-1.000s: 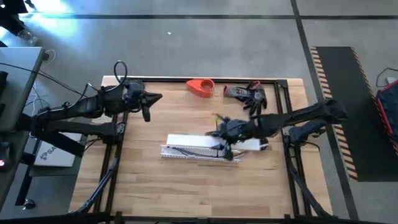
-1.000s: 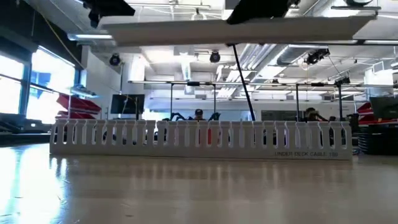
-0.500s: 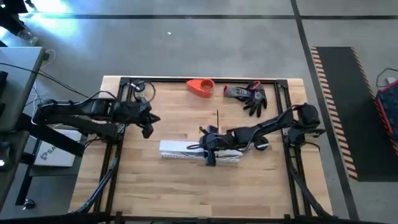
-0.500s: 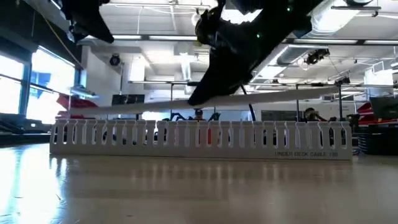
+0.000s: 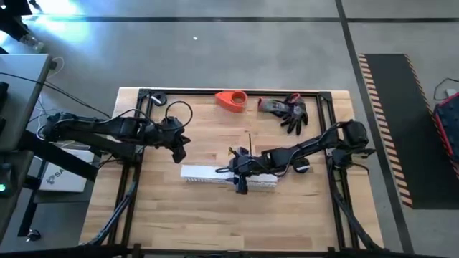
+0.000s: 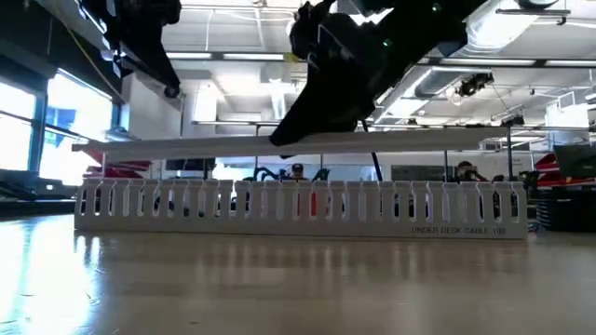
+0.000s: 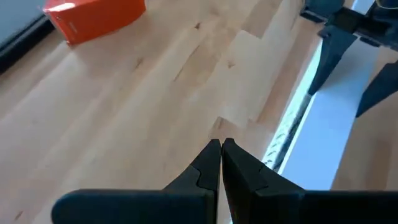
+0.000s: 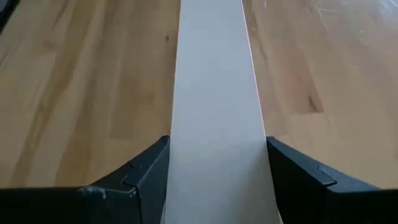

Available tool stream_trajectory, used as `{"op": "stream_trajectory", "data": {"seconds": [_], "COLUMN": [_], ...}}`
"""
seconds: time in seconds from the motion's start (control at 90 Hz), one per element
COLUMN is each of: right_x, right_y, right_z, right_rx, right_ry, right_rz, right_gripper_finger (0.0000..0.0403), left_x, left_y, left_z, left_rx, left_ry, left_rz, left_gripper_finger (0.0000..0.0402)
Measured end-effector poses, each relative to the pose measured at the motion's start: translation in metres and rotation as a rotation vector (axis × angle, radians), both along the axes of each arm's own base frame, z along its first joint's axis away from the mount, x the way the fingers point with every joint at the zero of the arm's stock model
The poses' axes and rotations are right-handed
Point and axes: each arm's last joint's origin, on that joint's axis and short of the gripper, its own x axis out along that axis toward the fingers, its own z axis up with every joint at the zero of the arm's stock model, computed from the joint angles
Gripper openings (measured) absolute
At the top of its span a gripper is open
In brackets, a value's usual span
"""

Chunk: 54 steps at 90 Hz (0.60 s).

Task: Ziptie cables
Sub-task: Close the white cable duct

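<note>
Cables not made out, hidden inside slotted channel point(image 6: 298, 207) under flat white strip point(image 8: 214, 112); strip long axis parallel to channel, held level just above it; right hand point(image 5: 240, 172) clamped across strip mid-length; left hand point(image 7: 221, 163) clenched, empty, near channel's left end; bare table point(image 5: 208, 132) beyond channel toward orange holder point(image 5: 231, 100) and gloves point(image 5: 287, 109).
</note>
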Motion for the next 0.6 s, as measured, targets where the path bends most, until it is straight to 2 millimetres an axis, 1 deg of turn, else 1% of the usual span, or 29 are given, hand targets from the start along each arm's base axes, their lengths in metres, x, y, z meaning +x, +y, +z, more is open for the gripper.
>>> {"op": "stream_trajectory", "data": {"seconds": [0.122, 0.222, 0.411, 0.6], "right_x": [0.001, 0.002, 0.002, 0.0], "right_y": [0.006, 0.008, 0.011, 0.015], "right_z": [-0.017, -0.021, -0.019, -0.012], "right_rx": [-0.035, -0.063, -0.09, -0.117], "right_ry": [0.039, 0.036, 0.019, -0.015], "right_rz": [-0.006, -0.03, -0.035, -0.047], "right_gripper_finger": [0.0208, 0.0208, 0.0208, 0.0208], "left_x": [0.006, 0.01, 0.016, 0.014], "left_y": [-0.012, -0.023, -0.044, -0.055], "left_z": [-0.006, -0.013, -0.021, -0.02], "left_rx": [-0.016, -0.027, -0.042, -0.05], "left_ry": [0.025, 0.048, 0.048, 0.015], "left_rz": [-0.014, -0.021, -0.02, -0.015], "left_gripper_finger": [0.0, 0.0, 0.0, 0.0]}}
